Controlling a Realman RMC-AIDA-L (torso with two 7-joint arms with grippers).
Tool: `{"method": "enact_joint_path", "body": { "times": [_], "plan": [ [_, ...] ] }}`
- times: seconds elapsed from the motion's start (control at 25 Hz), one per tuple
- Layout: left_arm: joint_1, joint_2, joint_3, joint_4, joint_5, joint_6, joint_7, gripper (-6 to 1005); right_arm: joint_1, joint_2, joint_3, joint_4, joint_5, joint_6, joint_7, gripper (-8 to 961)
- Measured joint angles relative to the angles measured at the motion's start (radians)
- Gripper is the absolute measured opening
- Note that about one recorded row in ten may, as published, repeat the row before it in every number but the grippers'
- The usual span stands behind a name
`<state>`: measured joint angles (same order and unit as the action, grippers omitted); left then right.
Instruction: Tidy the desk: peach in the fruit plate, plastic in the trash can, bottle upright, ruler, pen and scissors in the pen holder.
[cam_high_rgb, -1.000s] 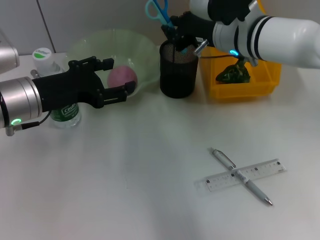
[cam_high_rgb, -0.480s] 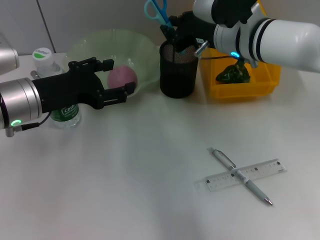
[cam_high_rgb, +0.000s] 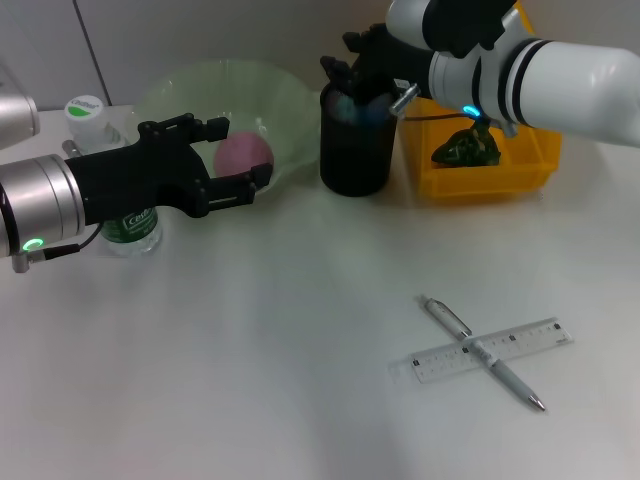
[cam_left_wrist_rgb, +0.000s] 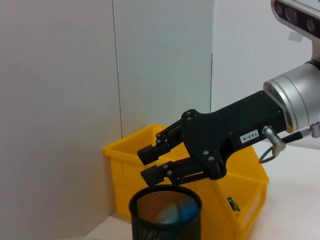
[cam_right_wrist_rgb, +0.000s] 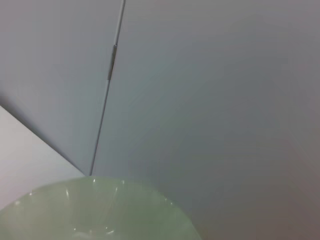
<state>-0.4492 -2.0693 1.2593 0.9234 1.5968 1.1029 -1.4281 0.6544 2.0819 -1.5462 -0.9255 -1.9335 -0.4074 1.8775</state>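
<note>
My right gripper (cam_high_rgb: 347, 62) hovers open just above the black mesh pen holder (cam_high_rgb: 354, 150). The scissors (cam_high_rgb: 362, 107) lie inside it, only their blue handles showing. From the left wrist view, the right gripper (cam_left_wrist_rgb: 153, 163) stands over the pen holder (cam_left_wrist_rgb: 165, 222), with the blue scissors (cam_left_wrist_rgb: 176, 212) inside. The pink peach (cam_high_rgb: 244, 153) sits in the green fruit plate (cam_high_rgb: 290, 105). My left gripper (cam_high_rgb: 242, 152) is open in front of the peach. A bottle (cam_high_rgb: 131, 226) stands upright behind the left arm. Pen (cam_high_rgb: 483, 353) and clear ruler (cam_high_rgb: 527, 339) lie crossed on the desk at the front right.
A yellow trash can (cam_high_rgb: 528, 160) to the right of the pen holder holds crumpled green plastic (cam_high_rgb: 464, 148). The right wrist view shows only the fruit plate's rim (cam_right_wrist_rgb: 100, 186) and a grey wall. White desk surface spreads across the middle and front.
The scissors, held above the pen holder with their handles up, have dropped down into it. The right gripper has let them go. The left arm has not moved.
</note>
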Motion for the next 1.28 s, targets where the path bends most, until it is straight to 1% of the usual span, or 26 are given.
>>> {"method": "enact_joint_path", "body": {
  "times": [0.2,0.32,0.4,0.56,0.64,0.8,0.88,1.04,1.16,1.28],
  "plan": [
    [0.001,0.0,0.0,0.0,0.0,0.0,0.0,802,-0.006,-0.002,0.002,-0.012,0.067,0.004,-0.003,352],
    [0.002,0.0,0.0,0.0,0.0,0.0,0.0,802,-0.007,-0.004,0.032,-0.011,0.144,-0.041,-0.034,357],
    [0.002,0.0,0.0,0.0,0.0,0.0,0.0,802,-0.011,-0.004,0.073,-0.002,0.233,-0.096,-0.115,361],
    [0.003,0.0,0.0,0.0,0.0,0.0,0.0,802,-0.04,-0.002,0.136,0.026,0.471,-0.228,-0.331,368],
    [0.004,0.0,0.0,0.0,0.0,0.0,0.0,802,-0.054,-0.003,0.154,0.037,0.536,-0.28,-0.386,371],
    [0.005,0.0,-0.004,0.0,0.0,0.0,0.0,802,-0.085,-0.005,0.172,0.039,0.546,-0.344,-0.394,378],
    [0.005,-0.001,-0.006,0.0,-0.001,-0.001,0.001,802,-0.111,-0.006,0.199,0.03,0.545,-0.39,-0.394,381],
    [0.006,-0.003,-0.007,0.0,-0.007,-0.008,0.009,802,-0.165,-0.008,0.329,0.022,0.544,-0.569,-0.406,388],
    [0.007,-0.004,-0.006,-0.018,-0.048,-0.017,0.034,802,-0.2,-0.009,0.409,0.022,0.543,-0.64,-0.418,394],
    [0.01,-0.003,-0.007,-0.056,-0.121,-0.02,0.083,802,-0.222,-0.016,0.445,0.028,0.542,-0.677,-0.411,399]
  ]
}}
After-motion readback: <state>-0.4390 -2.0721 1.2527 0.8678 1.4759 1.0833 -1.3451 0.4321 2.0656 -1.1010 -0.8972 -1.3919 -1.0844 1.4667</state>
